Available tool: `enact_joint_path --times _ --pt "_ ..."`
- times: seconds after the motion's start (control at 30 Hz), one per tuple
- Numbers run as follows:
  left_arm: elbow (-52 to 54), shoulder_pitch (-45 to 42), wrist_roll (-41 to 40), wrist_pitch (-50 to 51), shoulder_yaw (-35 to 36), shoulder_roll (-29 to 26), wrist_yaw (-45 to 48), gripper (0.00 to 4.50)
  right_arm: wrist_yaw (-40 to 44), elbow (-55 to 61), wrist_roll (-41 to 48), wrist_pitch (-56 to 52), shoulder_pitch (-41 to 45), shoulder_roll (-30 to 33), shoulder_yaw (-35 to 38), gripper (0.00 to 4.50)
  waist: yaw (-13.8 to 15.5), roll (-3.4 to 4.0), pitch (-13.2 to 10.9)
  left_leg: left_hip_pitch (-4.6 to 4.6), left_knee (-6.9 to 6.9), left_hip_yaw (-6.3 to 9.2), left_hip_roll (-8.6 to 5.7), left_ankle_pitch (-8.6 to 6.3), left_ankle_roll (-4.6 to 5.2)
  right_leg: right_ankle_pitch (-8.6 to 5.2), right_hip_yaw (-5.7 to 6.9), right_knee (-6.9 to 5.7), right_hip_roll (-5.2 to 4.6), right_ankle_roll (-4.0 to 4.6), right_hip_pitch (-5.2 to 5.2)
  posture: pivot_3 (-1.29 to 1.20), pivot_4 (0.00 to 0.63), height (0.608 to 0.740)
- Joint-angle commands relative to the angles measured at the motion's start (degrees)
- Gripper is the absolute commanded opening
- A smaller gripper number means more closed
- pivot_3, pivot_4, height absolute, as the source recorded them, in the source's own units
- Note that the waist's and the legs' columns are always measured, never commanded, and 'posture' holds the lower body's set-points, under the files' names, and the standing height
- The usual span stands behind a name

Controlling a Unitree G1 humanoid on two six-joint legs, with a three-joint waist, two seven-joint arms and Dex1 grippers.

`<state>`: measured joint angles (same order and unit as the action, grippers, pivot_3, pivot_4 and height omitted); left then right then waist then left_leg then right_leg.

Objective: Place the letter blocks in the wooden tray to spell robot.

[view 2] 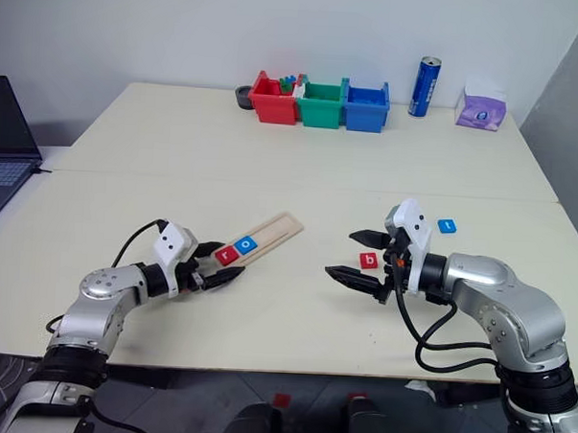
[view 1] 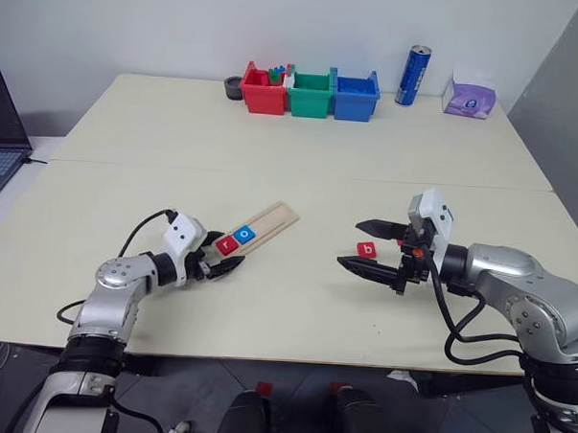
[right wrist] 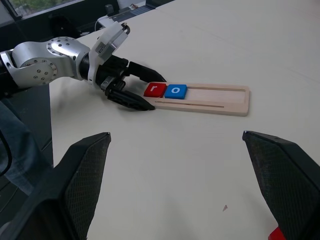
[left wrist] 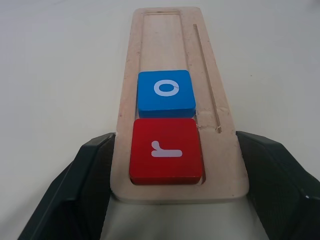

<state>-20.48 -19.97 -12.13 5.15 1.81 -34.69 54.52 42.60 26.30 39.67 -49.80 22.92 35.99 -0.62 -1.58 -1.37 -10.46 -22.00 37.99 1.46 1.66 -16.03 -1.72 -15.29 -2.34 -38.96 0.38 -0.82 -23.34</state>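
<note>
The wooden tray [view 1: 273, 219] lies slantwise on the table left of centre. A red "r" block [left wrist: 166, 151] sits at its near end, with a blue "o" block [left wrist: 165, 91] touching it; the rest of the slot is bare. My left gripper [view 1: 226, 256] is shut on the tray's near end, one black finger [left wrist: 87, 175] pressed to each long edge. A red "b" block [view 1: 366, 249] lies on the table right of centre. My right gripper [view 1: 348, 243] hovers open above it. A blue "t" block [view 2: 447, 225] rests farther right.
Red [view 1: 264, 93], green [view 1: 311, 95] and blue [view 1: 356, 99] bins stand in a row at the table's back. A blue can [view 1: 412, 75] and a purple tissue box [view 1: 470, 96] are to their right. A laptop [view 1: 0, 137] sits at the far left.
</note>
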Motion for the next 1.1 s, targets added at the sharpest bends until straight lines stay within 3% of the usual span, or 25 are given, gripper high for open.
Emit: enact_joint_path --times 0.03,0.2,0.47,0.73,1.1 --pt "5.2 0.5 -0.5 -1.7 -4.0 -0.2 6.5 3.39 1.9 2.3 0.4 1.6 -1.0 2.2 1.6 4.50 0.1 0.00 0.0 -0.01 0.00 -0.01 0.00 0.00 0.00 0.00 0.00 0.01 -0.01 0.00 0.00 0.00 0.150 0.740" --pt "6.6 -0.3 -1.2 -3.5 -7.4 -2.3 16.1 3.39 6.2 1.5 -1.5 4.9 -3.0 5.9 0.6 4.50 0.0 0.00 0.0 -0.08 0.00 -0.04 -0.01 0.00 0.00 -0.01 0.00 0.07 -0.06 -0.01 -0.03 0.00 0.150 0.740" --pt "-7.5 -10.7 0.4 -11.9 -11.3 -1.6 29.1 3.39 8.0 -0.7 -3.0 7.1 -2.1 6.8 0.5 4.50 0.0 -0.01 0.0 -0.03 0.01 -0.05 -0.02 0.00 0.01 -0.13 0.06 0.00 0.14 -0.21 -0.03 0.00 0.150 0.740" --pt "-26.0 -20.7 5.3 -24.0 -13.1 3.2 32.7 3.39 7.0 0.3 -2.9 7.1 -2.6 6.6 0.6 4.50 0.0 -0.02 0.0 -0.15 0.06 -0.06 -0.05 0.00 0.01 0.00 0.08 0.05 0.13 0.00 -0.09 0.00 0.150 0.740" --pt "-31.2 -22.4 6.4 -29.3 -12.9 6.1 34.1 3.39 5.6 1.9 -2.2 6.6 -3.7 6.7 1.1 4.50 0.0 -0.02 0.0 -0.16 0.08 -0.03 -0.05 0.00 0.02 0.00 0.09 0.03 0.13 -0.01 -0.09 0.00 0.150 0.740"
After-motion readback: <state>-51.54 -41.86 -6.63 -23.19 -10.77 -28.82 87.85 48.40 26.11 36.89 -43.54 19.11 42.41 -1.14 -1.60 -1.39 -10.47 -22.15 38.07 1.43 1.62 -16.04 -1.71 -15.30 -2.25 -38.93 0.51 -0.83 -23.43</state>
